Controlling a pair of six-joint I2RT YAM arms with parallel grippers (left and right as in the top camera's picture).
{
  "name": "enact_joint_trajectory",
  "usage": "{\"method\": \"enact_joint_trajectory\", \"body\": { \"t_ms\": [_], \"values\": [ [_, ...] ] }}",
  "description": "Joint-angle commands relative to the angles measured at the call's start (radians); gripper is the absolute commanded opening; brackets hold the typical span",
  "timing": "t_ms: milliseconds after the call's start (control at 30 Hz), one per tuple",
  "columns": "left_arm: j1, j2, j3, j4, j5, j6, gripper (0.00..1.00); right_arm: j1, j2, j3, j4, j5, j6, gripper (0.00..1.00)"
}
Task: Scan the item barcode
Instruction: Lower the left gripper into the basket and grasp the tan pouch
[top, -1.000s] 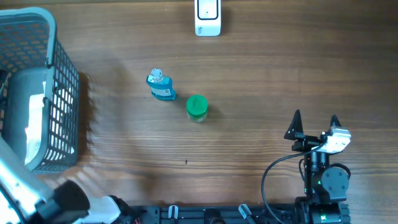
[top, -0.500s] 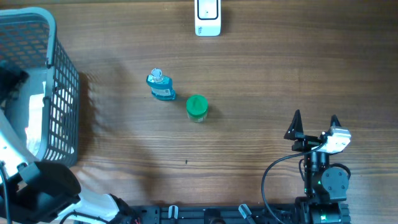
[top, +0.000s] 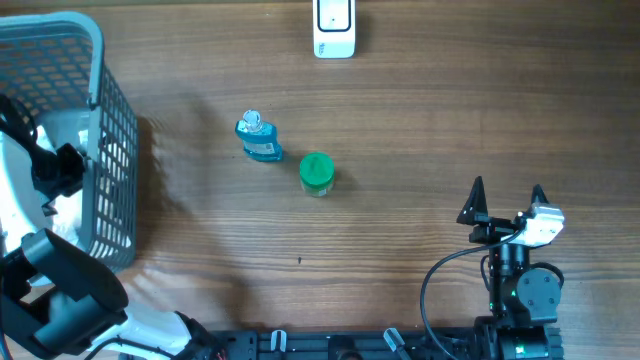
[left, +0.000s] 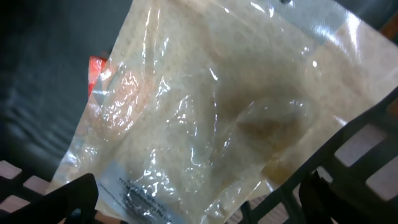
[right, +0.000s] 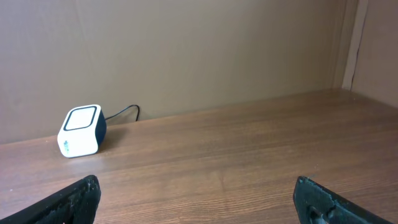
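Basket (top: 115, 170) cropped left, bag (left: 205, 124) label blurred

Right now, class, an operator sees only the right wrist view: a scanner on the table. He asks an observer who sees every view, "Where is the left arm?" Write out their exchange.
Observer: The left gripper is down inside the basket, at the far left.
Operator: Holding anything?
Observer: No. It is open, over a clear bag lying in the basket.
Operator: Anything on the table besides the scanner?
Observer: A blue bottle and a green-lidded jar, close together mid-table.
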Motion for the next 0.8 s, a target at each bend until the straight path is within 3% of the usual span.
{"method": "enact_joint_trajectory", "body": {
  "t_ms": [0, 133, 267, 533, 767],
  "values": [
    [-0.004, 0.002, -0.008, -0.021, 0.029, 0.12, 1.0, -0.003, -0.004, -0.001, 0.005, -0.016, -0.018, 1.0],
    [-0.004, 0.002, -0.008, -0.002, -0.017, 0.131, 1.0, -0.003, -0.004, -0.001, 0.005, -0.016, -0.018, 1.0],
    [-0.004, 0.001, -0.008, -0.026, -0.027, 0.342, 1.0, -0.003, -0.004, -0.001, 0.005, -0.016, -0.018, 1.0],
    [-0.003, 0.002, -0.008, 0.001, 0.0, 0.556, 1.0, -0.003, -0.004, -0.001, 0.005, -0.016, -0.017, 1.0],
    [-0.003, 0.008, -0.008, 0.013, 0.053, 0.642, 1.0, -0.003, -0.004, -0.001, 0.005, -0.016, -0.018, 1.0]
  ]
}}
